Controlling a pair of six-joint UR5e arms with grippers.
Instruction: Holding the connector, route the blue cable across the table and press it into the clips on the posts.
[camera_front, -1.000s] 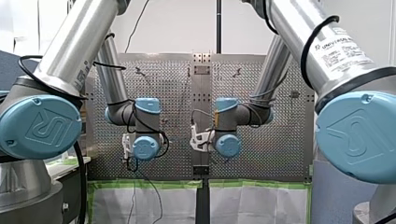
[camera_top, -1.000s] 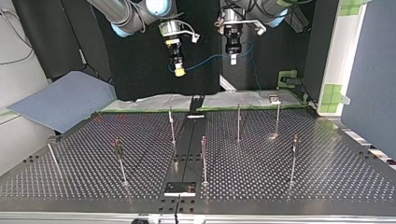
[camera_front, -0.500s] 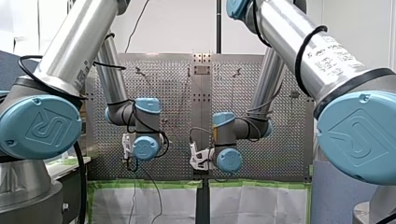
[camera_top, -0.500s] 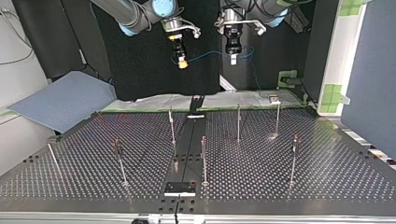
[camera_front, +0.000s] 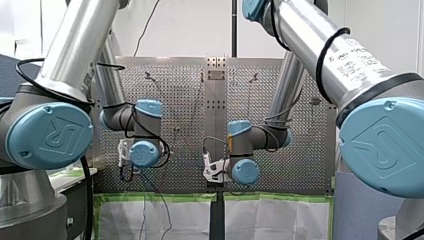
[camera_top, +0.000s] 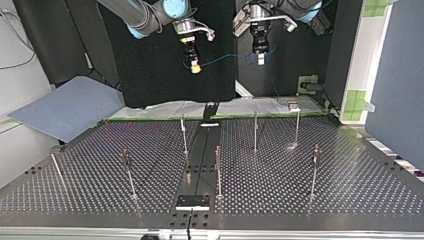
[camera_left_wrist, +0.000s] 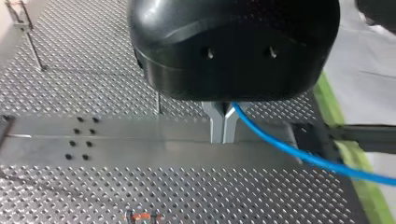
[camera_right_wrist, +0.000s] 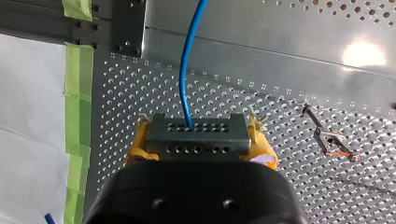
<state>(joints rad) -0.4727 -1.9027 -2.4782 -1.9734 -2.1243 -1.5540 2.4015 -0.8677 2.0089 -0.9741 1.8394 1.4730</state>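
The right gripper (camera_top: 195, 66) has its yellow pads (camera_right_wrist: 139, 145) clamped on the grey connector (camera_right_wrist: 196, 140). The blue cable (camera_right_wrist: 187, 70) leaves the connector and runs across to the left gripper (camera_left_wrist: 223, 130), whose metal fingers are pinched together on it. Both grippers hang well above the perforated table (camera_top: 300, 195) and its thin posts (camera_top: 255, 132).
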